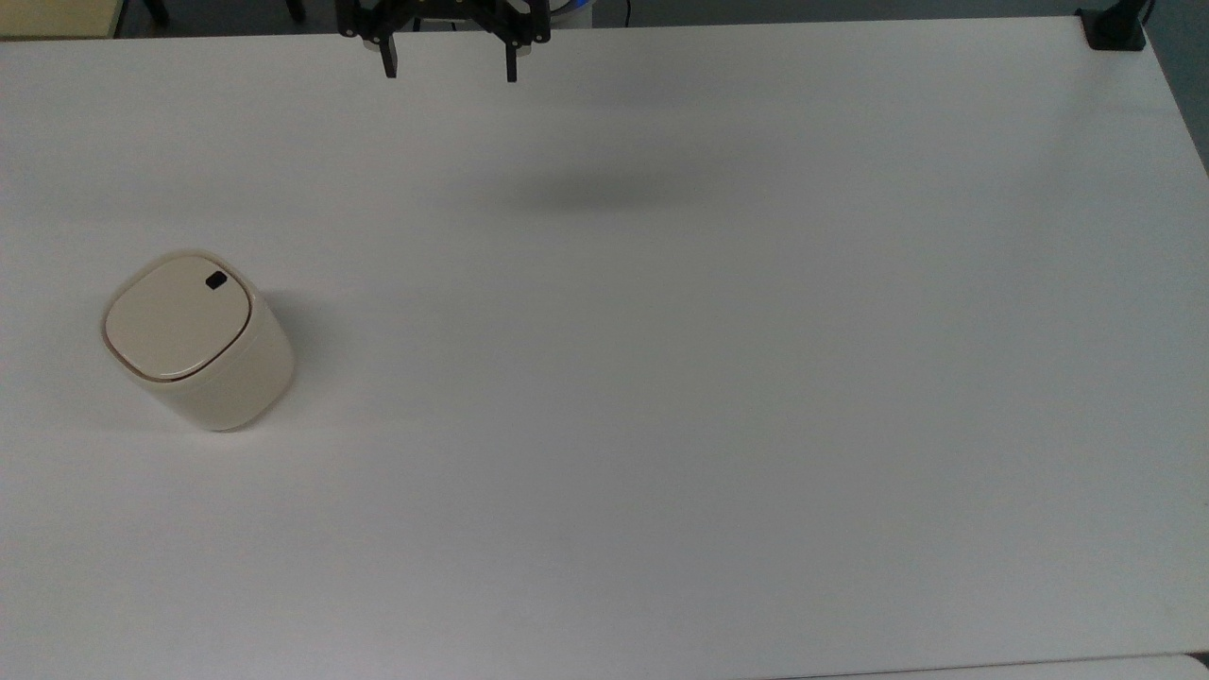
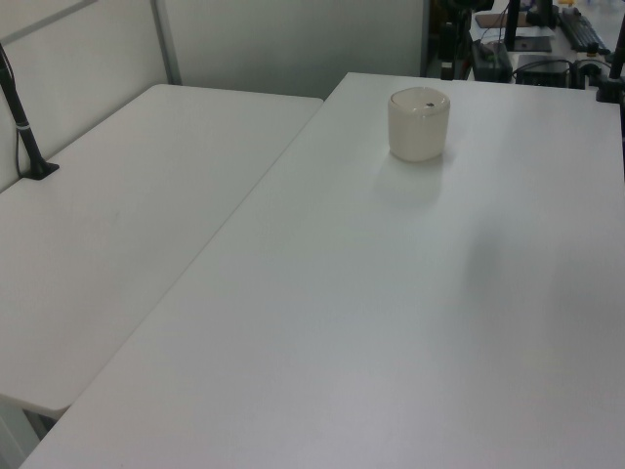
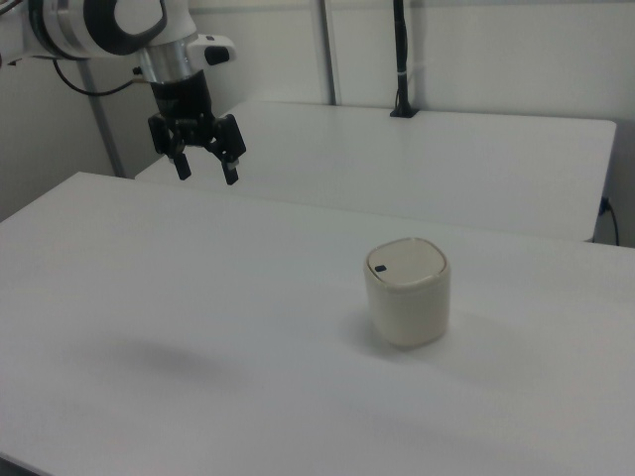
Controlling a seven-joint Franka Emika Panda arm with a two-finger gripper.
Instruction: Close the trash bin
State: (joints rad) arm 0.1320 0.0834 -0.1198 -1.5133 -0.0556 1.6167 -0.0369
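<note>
Lid [image 1: 178, 318] sat flat on trash bin [image 3: 408, 293]; job looked done. Your gripper [image 3: 206, 165] hung open, well apart.

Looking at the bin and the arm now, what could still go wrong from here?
1. The trash bin has its lid lying flat, so it looks closed; another push may only tip or slide it on the table.
2. The tool hangs open, high above the table and apart from the bin; a new approach might press the black button and perhaps reopen the lid.
</note>
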